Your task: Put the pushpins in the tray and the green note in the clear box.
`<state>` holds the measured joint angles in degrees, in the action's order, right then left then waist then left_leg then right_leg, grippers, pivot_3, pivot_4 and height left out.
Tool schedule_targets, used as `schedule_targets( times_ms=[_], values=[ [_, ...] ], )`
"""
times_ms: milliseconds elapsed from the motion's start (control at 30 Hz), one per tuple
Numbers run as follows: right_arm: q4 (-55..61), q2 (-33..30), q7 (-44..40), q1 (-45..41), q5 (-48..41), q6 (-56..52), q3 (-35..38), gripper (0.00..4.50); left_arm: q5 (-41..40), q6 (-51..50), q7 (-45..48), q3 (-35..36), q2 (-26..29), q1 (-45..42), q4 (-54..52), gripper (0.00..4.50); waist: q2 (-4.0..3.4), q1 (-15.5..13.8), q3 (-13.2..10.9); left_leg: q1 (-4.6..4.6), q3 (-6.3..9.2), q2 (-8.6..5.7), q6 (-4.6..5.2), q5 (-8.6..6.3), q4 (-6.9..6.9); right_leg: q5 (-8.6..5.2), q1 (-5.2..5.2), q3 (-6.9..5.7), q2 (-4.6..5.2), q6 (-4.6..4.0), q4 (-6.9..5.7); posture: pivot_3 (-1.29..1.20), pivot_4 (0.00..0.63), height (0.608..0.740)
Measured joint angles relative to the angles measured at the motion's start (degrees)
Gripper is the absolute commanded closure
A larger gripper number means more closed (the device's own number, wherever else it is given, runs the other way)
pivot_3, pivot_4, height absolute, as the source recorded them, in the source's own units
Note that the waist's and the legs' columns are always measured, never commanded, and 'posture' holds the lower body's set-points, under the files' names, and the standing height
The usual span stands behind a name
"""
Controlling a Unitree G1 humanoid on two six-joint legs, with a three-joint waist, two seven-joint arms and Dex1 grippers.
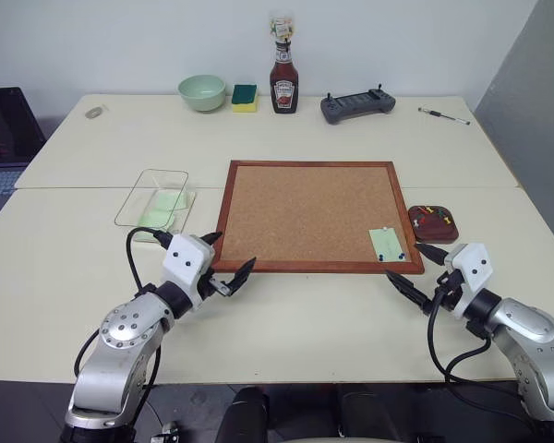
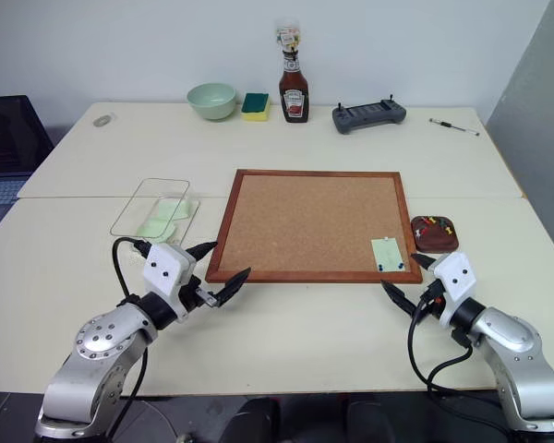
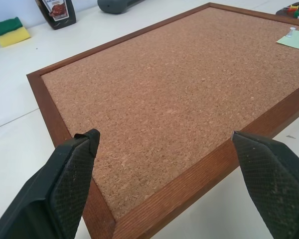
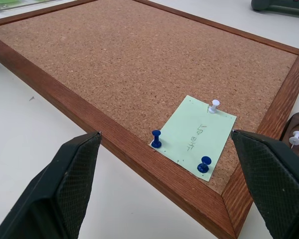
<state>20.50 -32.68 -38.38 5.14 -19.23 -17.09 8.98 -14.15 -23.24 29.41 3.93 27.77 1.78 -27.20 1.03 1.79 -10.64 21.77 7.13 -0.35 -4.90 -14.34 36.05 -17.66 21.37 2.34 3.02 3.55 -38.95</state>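
- Green note (image 4: 195,137): pale green paper slip, roughly square, flat, faint handwriting in the middle; pinned to the corkboard (image 1: 305,210) in its near right corner, just inside the wooden frame.
- Pushpins (image 4: 156,139): two dark blue heads on the note's near edge, one at each near corner; a white pin (image 4: 214,105) near the middle of the far edge. All three upright, stuck through the paper.
- Tray (image 1: 432,224): small, shallow, dark red dish on the bench (image 1: 286,314), just right of the corkboard's near right corner, close to the frame. Holds a few loose pins with red, yellow and green heads, plus a white one.
- Clear box (image 1: 152,197): transparent, rounded corners, low walls; on the bench left of the corkboard, slightly apart from its frame. Pale green sheets visible inside or under it; cannot tell which.
- Left gripper (image 1: 226,268): fingers wide apart, nothing between them, hovering at the corkboard's near left corner.
- Right gripper (image 1: 419,269): fingers wide apart, empty, just in front of the near right corner, aimed at the note.
- Far edge of bench: mint green bowl (image 1: 202,92), green-and-yellow sponge (image 1: 244,98), ketchup bottle (image 1: 283,77), dark handheld controller (image 1: 356,104), pen (image 1: 443,115).
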Motion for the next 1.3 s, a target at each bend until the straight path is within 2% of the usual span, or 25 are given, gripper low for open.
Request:
schedule_targets(
  times_ms=[400, 667, 967, 1133, 1300],
  values=[
    [0.0, 0.0, -0.2, 0.1, 0.0, 0.2, 0.0, 0.11, -0.8, 0.6, 0.2, 0.0, -0.4, -0.2, 0.6, 0.01, 0.0, 0.0, 0.0, 0.0, 0.0, 0.0, 0.0, 0.0, 0.0, 0.0, 0.0, 0.0, 0.0, 0.0, 0.0, 0.0, 0.15, 0.74],
    [0.0, 0.1, -0.2, 0.2, 0.0, 0.4, 0.0, 0.11, -2.4, -1.7, 3.0, -0.1, 1.6, -2.0, 1.1, 0.01, 0.0, 0.0, 0.0, 0.0, 0.0, 0.0, 0.0, 0.0, 0.0, 0.0, 0.0, -0.01, 0.0, 0.0, 0.0, 0.0, 0.15, 0.74],
    [0.0, 1.3, 0.4, -0.2, 0.0, 0.3, -0.1, 0.11, -7.4, -1.7, 10.5, -0.4, 3.0, -10.5, 5.9, 1.46, 0.0, 0.0, 0.0, 0.0, 0.0, 0.0, 0.0, 0.0, 0.0, 0.0, 0.01, -0.01, -0.02, 0.0, -0.01, 0.0, 0.15, 0.74],
    [0.0, 1.8, 1.2, -0.1, 0.0, 0.3, -0.1, 0.11, -5.1, 1.3, 14.1, -4.8, 3.5, -15.3, 12.0, 2.53, 0.0, 0.0, 0.0, 0.01, 0.0, -0.02, 0.0, 0.0, 0.01, 0.0, 0.01, -0.01, -0.01, 0.0, -0.01, 0.0, 0.15, 0.74],
    [0.0, 2.3, 1.9, -0.1, 0.1, 0.5, -0.1, 0.11, -2.3, 4.2, 15.2, -8.7, 1.9, -20.0, 17.6, 3.41, 0.0, 0.0, 0.0, 0.01, 0.0, -0.02, 0.0, 0.0, 0.01, 0.0, 0.01, -0.01, -0.01, 0.0, -0.01, 0.0, 0.15, 0.74]
  ],
)
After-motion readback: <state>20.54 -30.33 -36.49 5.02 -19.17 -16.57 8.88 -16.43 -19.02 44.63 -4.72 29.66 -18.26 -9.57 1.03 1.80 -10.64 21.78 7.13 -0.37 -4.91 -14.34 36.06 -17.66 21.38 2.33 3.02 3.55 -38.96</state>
